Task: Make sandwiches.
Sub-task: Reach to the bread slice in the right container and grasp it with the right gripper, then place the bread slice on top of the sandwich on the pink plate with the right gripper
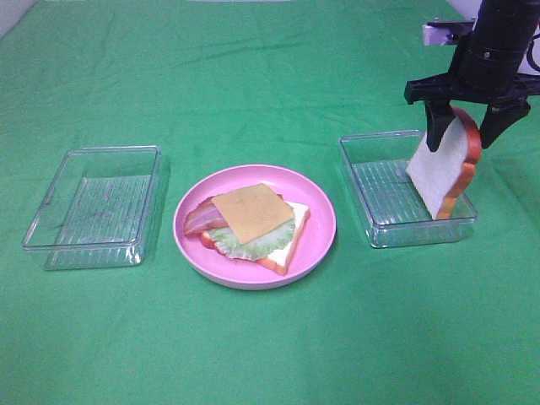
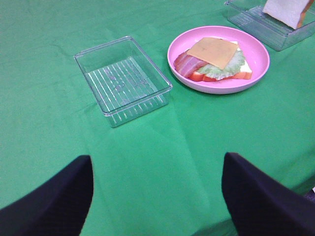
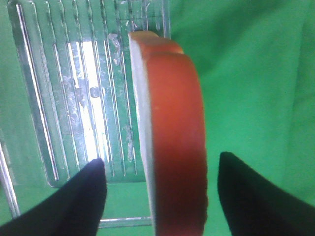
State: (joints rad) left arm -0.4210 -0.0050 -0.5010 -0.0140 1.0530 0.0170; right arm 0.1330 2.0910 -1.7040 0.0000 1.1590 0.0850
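Observation:
An open-faced sandwich [image 1: 253, 221] lies on the pink plate [image 1: 323, 215]: a bread slice with lettuce, bacon and a yellow cheese square on top. The left wrist view also shows the sandwich [image 2: 216, 59]. A second bread slice [image 1: 440, 173] with an orange-brown crust stands tilted on edge in the right clear container [image 1: 380, 181]. My right gripper [image 1: 461, 142] straddles the top of that slice. In the right wrist view the slice [image 3: 172, 123] has a gap to each finger, so the gripper [image 3: 160, 162] is open. My left gripper [image 2: 157, 160] is open and holds nothing.
A clear container [image 1: 93, 207] with nothing in it sits left of the plate, and it shows in the left wrist view too [image 2: 123, 78]. A green cloth [image 1: 270, 354] covers the whole table. The left arm is outside the exterior high view.

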